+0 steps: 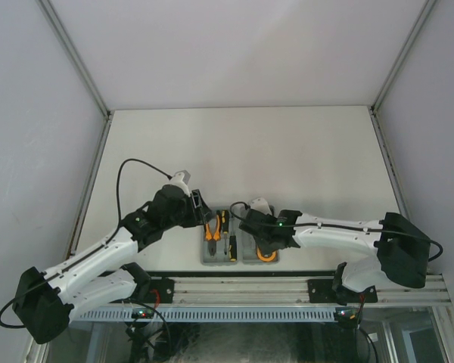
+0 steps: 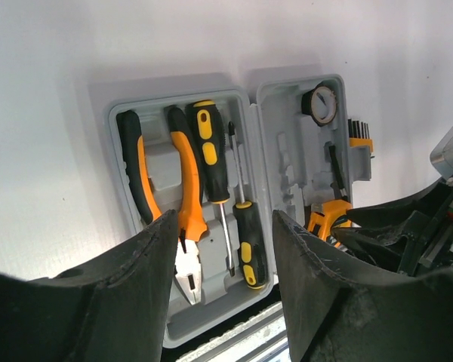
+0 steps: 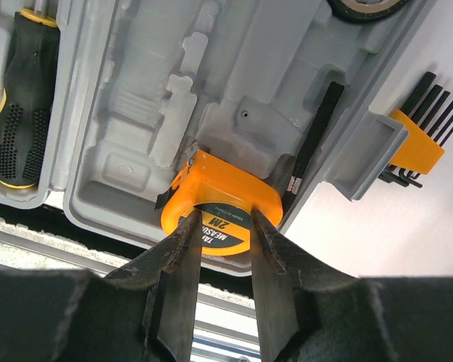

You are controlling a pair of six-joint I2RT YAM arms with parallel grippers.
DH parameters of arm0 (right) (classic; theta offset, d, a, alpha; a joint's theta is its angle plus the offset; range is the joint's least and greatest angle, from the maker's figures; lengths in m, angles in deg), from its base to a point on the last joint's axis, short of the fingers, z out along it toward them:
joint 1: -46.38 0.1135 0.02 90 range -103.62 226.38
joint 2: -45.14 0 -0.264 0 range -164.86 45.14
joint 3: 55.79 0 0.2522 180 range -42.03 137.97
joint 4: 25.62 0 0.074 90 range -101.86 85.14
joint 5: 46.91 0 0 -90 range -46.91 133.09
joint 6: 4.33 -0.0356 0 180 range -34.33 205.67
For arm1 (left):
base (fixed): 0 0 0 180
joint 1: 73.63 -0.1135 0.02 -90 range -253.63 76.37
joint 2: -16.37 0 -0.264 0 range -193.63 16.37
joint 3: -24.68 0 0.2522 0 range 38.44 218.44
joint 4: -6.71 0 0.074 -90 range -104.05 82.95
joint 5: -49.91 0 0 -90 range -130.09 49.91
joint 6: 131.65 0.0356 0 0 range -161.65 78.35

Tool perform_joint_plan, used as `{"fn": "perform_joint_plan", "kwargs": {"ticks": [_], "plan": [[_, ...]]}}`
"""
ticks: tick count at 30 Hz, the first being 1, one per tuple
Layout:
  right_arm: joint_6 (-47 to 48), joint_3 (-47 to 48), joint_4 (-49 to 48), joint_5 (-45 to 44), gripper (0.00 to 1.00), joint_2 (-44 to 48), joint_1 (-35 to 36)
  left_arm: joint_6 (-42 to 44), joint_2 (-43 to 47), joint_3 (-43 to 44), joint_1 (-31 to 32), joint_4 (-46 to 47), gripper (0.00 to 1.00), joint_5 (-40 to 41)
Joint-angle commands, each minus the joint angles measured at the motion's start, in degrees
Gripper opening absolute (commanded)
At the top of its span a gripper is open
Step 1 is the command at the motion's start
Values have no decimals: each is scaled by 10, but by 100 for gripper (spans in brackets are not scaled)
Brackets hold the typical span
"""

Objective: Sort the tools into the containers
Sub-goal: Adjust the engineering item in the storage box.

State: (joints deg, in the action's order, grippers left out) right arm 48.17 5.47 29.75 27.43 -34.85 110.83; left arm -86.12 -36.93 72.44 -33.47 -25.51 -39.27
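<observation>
The grey case (image 1: 242, 261) lies open at the table's near edge. Its left half holds orange-handled pliers (image 2: 185, 188) and two black-and-yellow screwdrivers (image 2: 210, 162) (image 2: 251, 245). A dark ring (image 2: 321, 102) sits in the far corner of the right half. The orange tape measure (image 3: 219, 200) lies in the near corner of the right half (image 3: 136, 98). My right gripper (image 3: 221, 226) stands narrowly open, its tips over the tape measure's label face, not clamping its sides. The bit set (image 3: 419, 139) lies on the table just outside the case. My left gripper (image 2: 223, 249) hangs open above the left half, holding nothing.
A thin black bar (image 3: 313, 136) lies along the right half's edge beside the tape measure. An aluminium rail (image 1: 287, 291) runs along the table's front just below the case. White walls and frame posts (image 1: 87, 76) bound the table (image 1: 242, 151) on three sides.
</observation>
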Motion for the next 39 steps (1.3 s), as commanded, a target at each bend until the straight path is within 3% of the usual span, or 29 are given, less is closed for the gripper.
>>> {"fn": "perform_joint_plan", "kwargs": {"ticks": [1,7,11,14,19,28,35,39], "plan": [[6,-8,-3,26,30,-45,-11,-4,7,-11,-5,16,57,-5],[6,9,20,5,31,-24,-6,-1,1,-8,-7,17,57,-7],[2,25,16,-34,39,28,2,-1,3,-8,-8,17,57,-7],[-2,27,-7,-53,51,55,7,-2,4,-9,-8,17,57,-6],[6,28,-37,-57,57,35,9,-1,4,-8,-9,15,57,-8],[42,33,-26,-67,56,-23,32,1,10,-10,-10,8,57,-6],[98,33,-3,-66,48,-35,53,-1,10,-9,-10,11,57,-8],[116,33,-6,-62,54,-24,56,0,8,-7,-10,11,57,-9]]}}
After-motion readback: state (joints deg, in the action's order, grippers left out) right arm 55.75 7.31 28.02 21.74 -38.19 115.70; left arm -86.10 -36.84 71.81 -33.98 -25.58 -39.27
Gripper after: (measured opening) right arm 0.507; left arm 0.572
